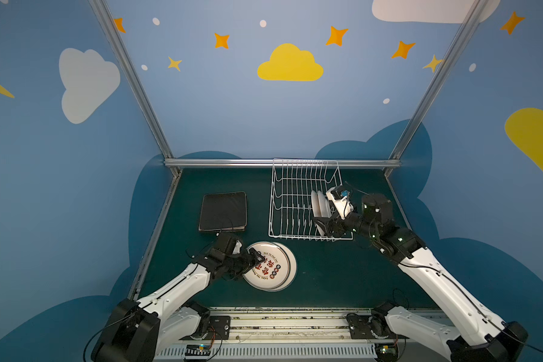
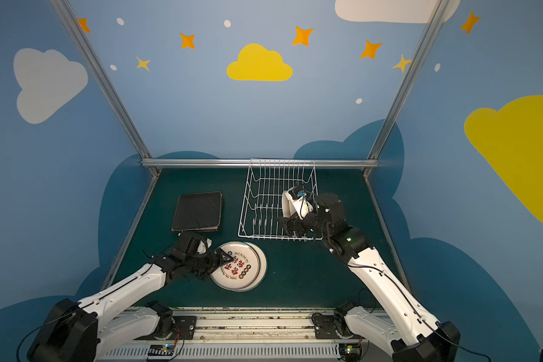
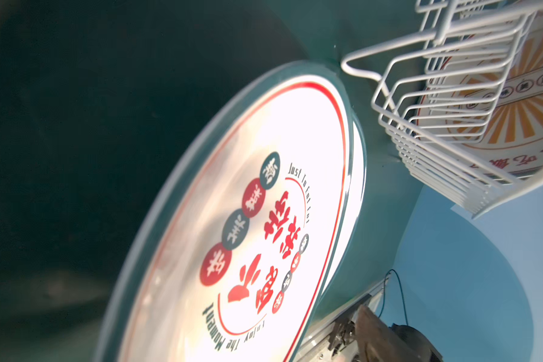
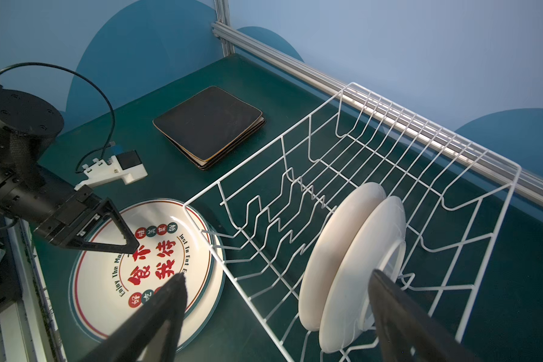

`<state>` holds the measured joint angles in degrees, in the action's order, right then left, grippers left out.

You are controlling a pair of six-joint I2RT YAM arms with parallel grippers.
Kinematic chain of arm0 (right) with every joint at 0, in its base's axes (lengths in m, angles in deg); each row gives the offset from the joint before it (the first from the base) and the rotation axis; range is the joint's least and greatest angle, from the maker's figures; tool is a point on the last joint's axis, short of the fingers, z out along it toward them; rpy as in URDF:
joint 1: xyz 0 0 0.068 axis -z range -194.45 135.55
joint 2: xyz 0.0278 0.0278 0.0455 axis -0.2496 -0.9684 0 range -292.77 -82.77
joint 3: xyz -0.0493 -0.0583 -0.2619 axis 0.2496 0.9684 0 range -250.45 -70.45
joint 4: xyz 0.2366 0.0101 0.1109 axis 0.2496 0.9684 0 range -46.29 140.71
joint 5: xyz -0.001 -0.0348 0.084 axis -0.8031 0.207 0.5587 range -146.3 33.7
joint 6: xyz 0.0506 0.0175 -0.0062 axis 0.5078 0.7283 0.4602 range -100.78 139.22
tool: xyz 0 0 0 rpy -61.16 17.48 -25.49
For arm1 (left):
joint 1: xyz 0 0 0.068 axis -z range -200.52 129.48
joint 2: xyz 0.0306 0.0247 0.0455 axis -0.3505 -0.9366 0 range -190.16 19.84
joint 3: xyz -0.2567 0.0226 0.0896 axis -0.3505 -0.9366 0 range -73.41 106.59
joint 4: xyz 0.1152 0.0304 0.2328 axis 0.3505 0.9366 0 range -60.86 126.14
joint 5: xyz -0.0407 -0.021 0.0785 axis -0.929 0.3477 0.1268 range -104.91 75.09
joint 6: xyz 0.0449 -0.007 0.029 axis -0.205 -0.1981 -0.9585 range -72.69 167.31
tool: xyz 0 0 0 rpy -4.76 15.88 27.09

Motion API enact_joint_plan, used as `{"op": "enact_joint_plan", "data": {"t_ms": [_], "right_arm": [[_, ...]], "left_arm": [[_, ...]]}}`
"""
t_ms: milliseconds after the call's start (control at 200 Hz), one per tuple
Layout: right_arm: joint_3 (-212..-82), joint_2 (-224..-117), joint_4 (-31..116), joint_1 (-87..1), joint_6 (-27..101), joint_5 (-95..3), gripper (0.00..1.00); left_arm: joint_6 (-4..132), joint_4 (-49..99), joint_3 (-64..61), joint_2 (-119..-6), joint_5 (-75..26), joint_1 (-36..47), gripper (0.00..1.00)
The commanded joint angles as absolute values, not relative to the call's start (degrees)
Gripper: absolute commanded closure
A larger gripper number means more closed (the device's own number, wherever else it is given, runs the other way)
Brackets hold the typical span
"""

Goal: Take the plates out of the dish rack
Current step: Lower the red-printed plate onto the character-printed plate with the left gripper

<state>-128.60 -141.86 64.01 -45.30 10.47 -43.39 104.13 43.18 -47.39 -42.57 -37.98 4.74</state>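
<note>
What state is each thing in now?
White wire dish rack: holds two plates.
Round white plates: upright in rack.
Round printed plates: stacked flat, face up.
Square black-backed plates: stacked face down.
Left tool: open, over printed plates.
Right tool: open, near racked plates.

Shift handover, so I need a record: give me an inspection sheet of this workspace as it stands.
Surface: dark green tabletop, no spills seen.
Job's things: white wire dish rack holds two round plates standing on edge. The stacked round plates lie face up on the table in front of the rack. The square plates are stacked black backs up, left of the rack.
Clutter: nothing seen.
Grippers: left gripper open above the stacked round plates, holding nothing. Right gripper open, a finger on either side of the racked pair.
Cables: black cable loops from the left wrist camera; second cable runs along the right arm.
Surroundings: blue walls with clouds and stars; aluminium frame.
</note>
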Motion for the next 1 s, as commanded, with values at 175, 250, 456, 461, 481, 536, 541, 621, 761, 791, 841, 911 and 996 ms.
{"op": "enact_joint_plan", "data": {"t_ms": [175,250,456,461,481,536,541,621,761,791,841,911,996], "right_arm": [[-127.1,-141.3,63.0,-45.6,11.6,-43.7,0.1],[-126.8,-141.1,63.0,-45.6,11.7,-43.8,0.1],[-125.6,-140.3,61.7,-45.6,11.6,-44.9,0.1],[-125.6,-140.3,61.7,-45.6,11.6,-44.9,0.1],[-125.5,-140.2,61.6,-45.6,11.7,-45.0,0.1],[-125.3,-140.0,61.6,-45.6,11.6,-45.1,0.1],[-125.3,-140.0,61.6,-45.6,11.6,-45.1,0.1],[-125.1,-139.7,61.8,-45.6,11.6,-45.4,0.1],[-124.7,-139.3,61.7,-45.6,11.3,-45.8,0.1],[-124.7,-139.3,61.7,-45.6,11.4,-45.8,0.1],[-124.7,-139.3,61.7,-45.6,11.3,-45.8,0.1],[-124.6,-139.2,61.7,-45.6,11.2,-45.8,0.1],[-124.4,-139.2,61.7,-45.6,11.2,-45.9,0.1]], "left_arm": [[102.4,50.4,-45.0,-42.9,-33.4,5.5,0.01],[102.1,52.0,-44.2,-43.0,-32.6,5.7,0.01],[100.8,54.9,-41.3,-45.3,-31.0,6.6,0.0],[100.8,55.0,-41.3,-45.4,-31.0,6.6,0.0],[100.7,55.1,-41.0,-45.9,-31.0,6.8,0.0],[100.7,55.4,-40.3,-47.1,-30.9,7.5,0.0],[100.7,55.5,-40.3,-47.3,-30.8,7.5,0.0],[100.5,56.1,-38.9,-49.0,-30.0,8.8,0.01],[99.0,58.4,-35.5,-51.6,-29.0,10.4,0.0],[98.7,59.0,-35.0,-51.9,-29.1,10.5,0.01],[98.2,60.4,-34.2,-52.4,-29.0,10.7,0.0],[97.5,62.5,-33.5,-52.7,-28.7,10.8,0.01],[96.8,65.7,-32.1,-52.7,-26.1,11.0,0.01]]}}
